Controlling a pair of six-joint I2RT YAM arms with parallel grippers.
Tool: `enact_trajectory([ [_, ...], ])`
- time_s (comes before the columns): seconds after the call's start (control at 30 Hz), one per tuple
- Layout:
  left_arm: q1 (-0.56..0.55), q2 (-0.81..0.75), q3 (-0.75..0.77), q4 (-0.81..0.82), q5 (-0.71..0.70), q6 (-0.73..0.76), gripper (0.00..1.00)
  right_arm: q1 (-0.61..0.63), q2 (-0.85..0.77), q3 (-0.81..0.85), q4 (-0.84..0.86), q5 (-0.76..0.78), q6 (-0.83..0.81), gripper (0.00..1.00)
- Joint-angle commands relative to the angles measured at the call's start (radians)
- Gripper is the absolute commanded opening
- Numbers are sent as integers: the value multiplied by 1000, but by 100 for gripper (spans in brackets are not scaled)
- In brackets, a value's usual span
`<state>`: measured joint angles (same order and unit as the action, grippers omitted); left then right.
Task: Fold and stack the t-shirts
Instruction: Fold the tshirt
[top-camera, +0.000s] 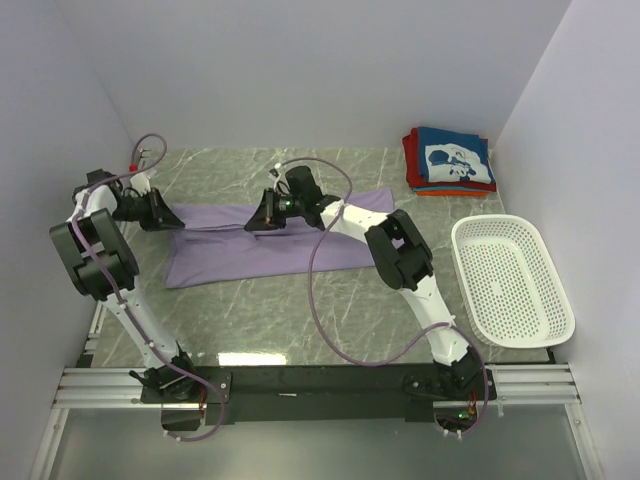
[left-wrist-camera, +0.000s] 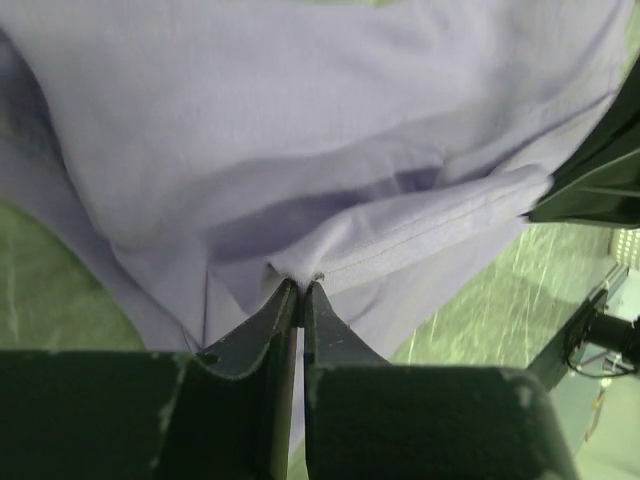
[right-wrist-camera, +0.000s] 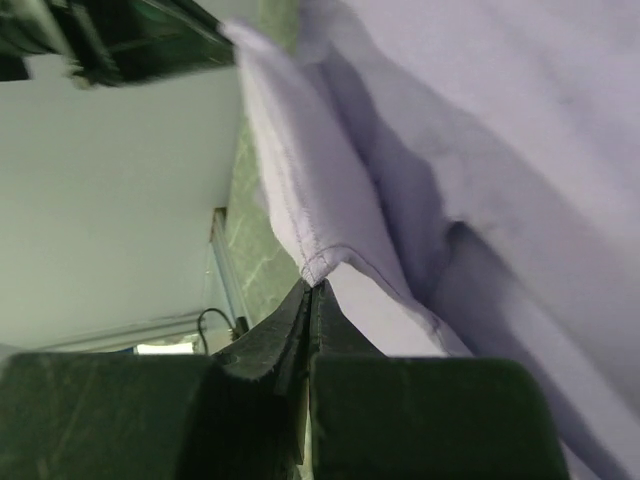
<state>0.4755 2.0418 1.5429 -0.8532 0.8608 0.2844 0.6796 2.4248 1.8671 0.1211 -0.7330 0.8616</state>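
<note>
On the table, in the middle: the lavender t-shirt (top-camera: 270, 245) lies flat in a long strip. It runs from 9 o'clock to just past the middle of the green marble table (top-camera: 300, 320).
Left claw (top-camera: 176, 219): it sits at 9 o'clock, at the left end of the shirt. Its jaws are almost shut and pinch the lavender t-shirt by its sewn edge (left-wrist-camera: 400, 250).
Right claw (top-camera: 252, 220): it is near the middle, a bit toward 12 o'clock. Its jaws are squeezed tight on the same sewn edge.
Cloth between the claws: the edge runs straight from one claw to the other.
Folded pile: it sits at 1 o'clock, close to the right end of the lavender shirt. The navy blue t-shirt (top-camera: 455, 155) with a white print is on top. The red and orange t-shirts (top-camera: 413, 165) are under it.
White basket (top-camera: 512, 320): it stands at 3 o'clock, near the pile.
</note>
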Motion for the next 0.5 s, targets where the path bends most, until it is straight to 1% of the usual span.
enact_trajectory([
  [0.0, -11, 20, 60, 75, 26, -71, 10, -12, 26, 38, 28, 18, -19, 0],
  [0.17, -40, 57, 103, 100, 12, -99, 12, -18, 43, 30, 35, 17, -9, 0],
  [0.4, -57, 81, 120, 149, -13, -136, 15, -32, 48, 11, 58, 24, 8, 0],
  [0.47, -58, 89, 128, 155, -19, -145, 18, -38, 51, 12, 58, 24, 8, 0],
])
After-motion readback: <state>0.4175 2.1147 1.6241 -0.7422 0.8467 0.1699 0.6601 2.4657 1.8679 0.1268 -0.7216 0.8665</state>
